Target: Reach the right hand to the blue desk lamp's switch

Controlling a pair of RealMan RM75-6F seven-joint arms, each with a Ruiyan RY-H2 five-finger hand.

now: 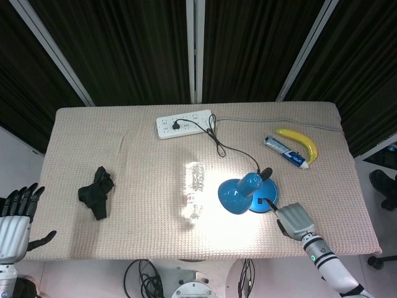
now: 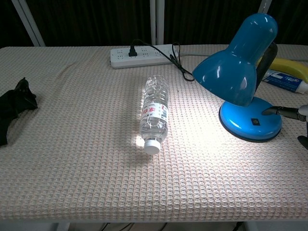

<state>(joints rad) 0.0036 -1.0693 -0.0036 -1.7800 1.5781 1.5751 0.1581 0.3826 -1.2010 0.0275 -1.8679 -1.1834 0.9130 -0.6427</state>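
The blue desk lamp [image 1: 239, 194] stands lit at the table's right of centre, its shade [image 2: 236, 67] tilted down to the left. The black switch [image 2: 255, 121] sits on top of the round base [image 2: 240, 126], towards its front. My right hand [image 1: 293, 220] has come in from the lower right. One dark finger [image 2: 276, 111] stretches over the base's right rim, its tip a short way right of the switch and behind it. It holds nothing. My left hand [image 1: 15, 218] hangs off the table's left front corner, fingers spread and empty.
A clear water bottle [image 2: 155, 111] lies left of the lamp, cap towards me. A white power strip [image 1: 184, 123] at the back feeds the lamp's black cord [image 1: 226, 148]. A banana [image 1: 300, 142] and a tube [image 1: 285, 151] lie behind the lamp. A black cloth [image 1: 96, 191] lies left.
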